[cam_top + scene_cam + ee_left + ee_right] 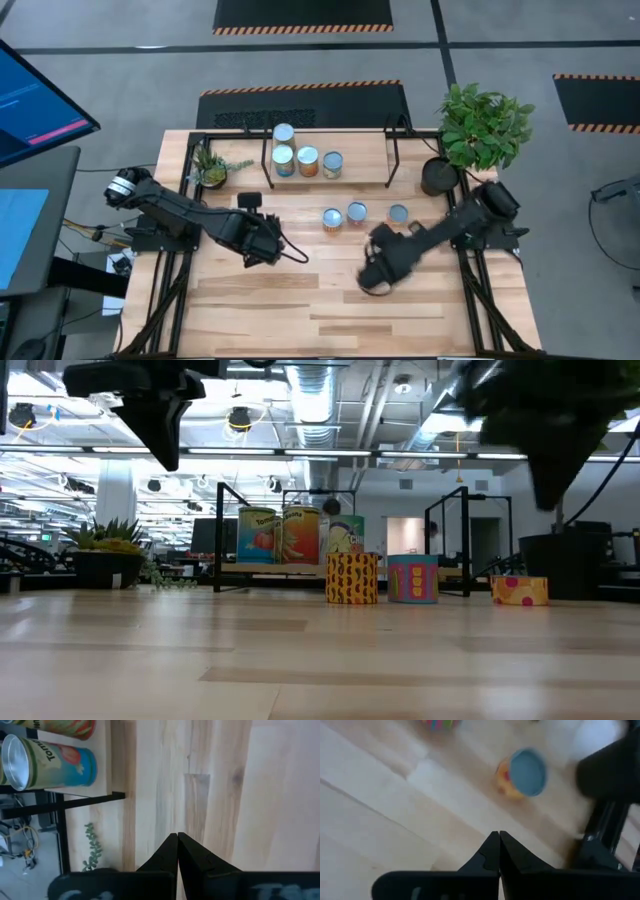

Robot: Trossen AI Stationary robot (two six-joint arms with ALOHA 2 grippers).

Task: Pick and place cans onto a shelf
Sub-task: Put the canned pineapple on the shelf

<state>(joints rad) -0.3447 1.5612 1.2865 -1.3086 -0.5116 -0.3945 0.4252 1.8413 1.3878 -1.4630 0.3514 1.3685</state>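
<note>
**Both pincers closed and empty; four cans on shelf, three on table**

My left gripper [272, 250] hangs over the table [300, 310], left of centre, near side of the shelf [360, 170]. In the left wrist view its fingers [170, 852] are pressed tip to tip, nothing between them.

My right gripper [372, 272] hangs over the table right of centre, nearer than the loose cans. Its fingers [492, 851] also meet at the tips and carry nothing.

Shelf: stands at the far middle of the table on black legs. Four cans on its left half: one far can [283, 133], and a row of three in front of it – blue-label can [284, 160], orange can [308, 161], green can [332, 164].

Table, just near of the shelf: three cans in a row, apart from each other – yellow patterned can [352, 578] at left, striped can [413, 578] in the middle, short dotted can [519, 590] at right. The short one shows a pale-blue top in the right wrist view.

Other items: potted plant [484, 125] at the far right corner; small succulent [212, 166] left of the shelf.
</note>
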